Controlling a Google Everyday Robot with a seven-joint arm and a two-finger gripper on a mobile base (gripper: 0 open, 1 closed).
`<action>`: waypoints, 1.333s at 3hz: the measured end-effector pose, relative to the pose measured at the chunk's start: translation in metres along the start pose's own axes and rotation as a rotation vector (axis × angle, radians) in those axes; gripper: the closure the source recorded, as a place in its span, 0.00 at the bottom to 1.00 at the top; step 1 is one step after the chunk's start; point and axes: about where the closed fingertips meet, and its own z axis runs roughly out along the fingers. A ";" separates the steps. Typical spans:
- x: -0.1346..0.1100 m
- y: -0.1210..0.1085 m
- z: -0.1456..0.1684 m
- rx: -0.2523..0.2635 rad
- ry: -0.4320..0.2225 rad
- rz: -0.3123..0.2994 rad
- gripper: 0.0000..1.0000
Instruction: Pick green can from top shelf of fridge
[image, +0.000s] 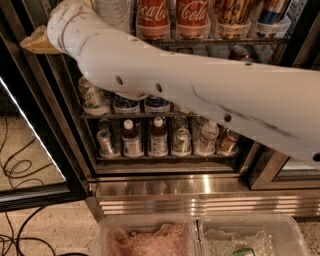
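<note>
At the left end of the top shelf (215, 44) of the fridge (200, 190), a clear plastic bottle (114, 11) stood upright just left of two red Coca-Cola cans (152, 17). Only its pale lower part showed, at the upper edge. Further right sat a gold can (232, 15) and a blue can (272, 12) in clear holders. The white arm (200, 95) crossed in front from the right and ran off the upper left. The gripper was partly in view there, but whether the jaws were open could not be told. Lower racks held bottles (132, 140), and two clear bins (150, 235) sat below.
</note>
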 end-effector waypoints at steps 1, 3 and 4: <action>0.004 0.007 -0.005 0.079 0.023 0.107 0.00; 0.007 0.002 -0.010 0.083 0.039 0.103 0.00; 0.020 -0.011 -0.020 0.130 0.070 0.107 0.00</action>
